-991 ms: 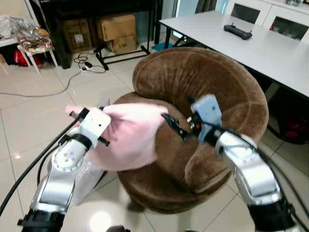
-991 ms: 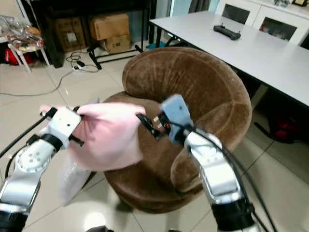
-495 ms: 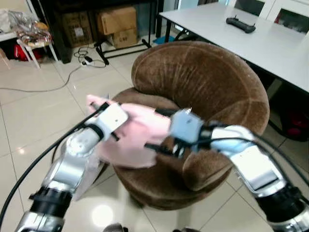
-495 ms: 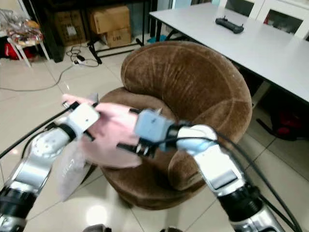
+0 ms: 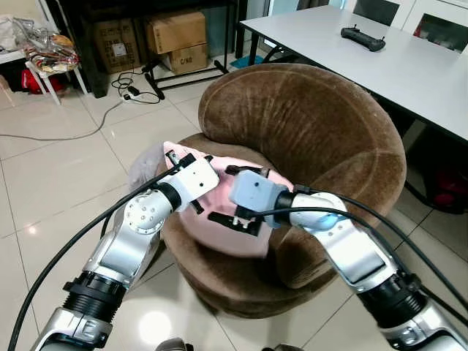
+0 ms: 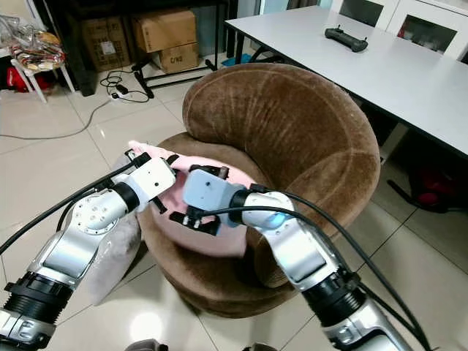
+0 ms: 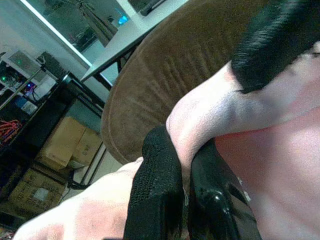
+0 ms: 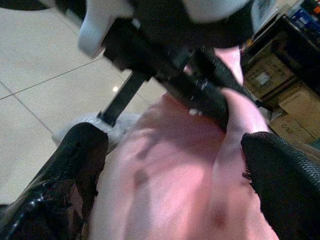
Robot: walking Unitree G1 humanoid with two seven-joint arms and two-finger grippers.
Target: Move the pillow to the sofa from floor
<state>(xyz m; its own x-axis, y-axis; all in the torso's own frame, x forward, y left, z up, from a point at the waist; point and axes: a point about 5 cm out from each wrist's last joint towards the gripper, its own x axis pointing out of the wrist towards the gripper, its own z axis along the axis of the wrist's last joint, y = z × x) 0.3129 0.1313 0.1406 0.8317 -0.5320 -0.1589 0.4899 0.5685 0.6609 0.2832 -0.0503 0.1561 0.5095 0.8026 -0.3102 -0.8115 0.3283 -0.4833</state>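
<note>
The pink pillow (image 5: pixel 241 245) lies on the seat of the round brown sofa chair (image 5: pixel 307 124), near its front left edge. In the left wrist view my left gripper (image 7: pixel 184 155) is shut on a fold of the pillow's edge. My right gripper (image 5: pixel 221 194) hovers just above the pillow's middle. Its fingers (image 8: pixel 75 170) are spread wide, with pink fabric between them and no grip on it. Part of the pillow is hidden under both wrists.
A pale grey bag-like thing (image 6: pixel 110 256) leans on the floor against the chair's left side. A white table (image 5: pixel 409 66) with a black controller (image 5: pixel 361 38) stands to the right. Cardboard boxes (image 5: pixel 175 33) and floor cables (image 5: pixel 131 91) lie behind.
The left arm has carried the pillow right, further over the chair's seat. The right gripper has swung over the pillow and spread its fingers.
</note>
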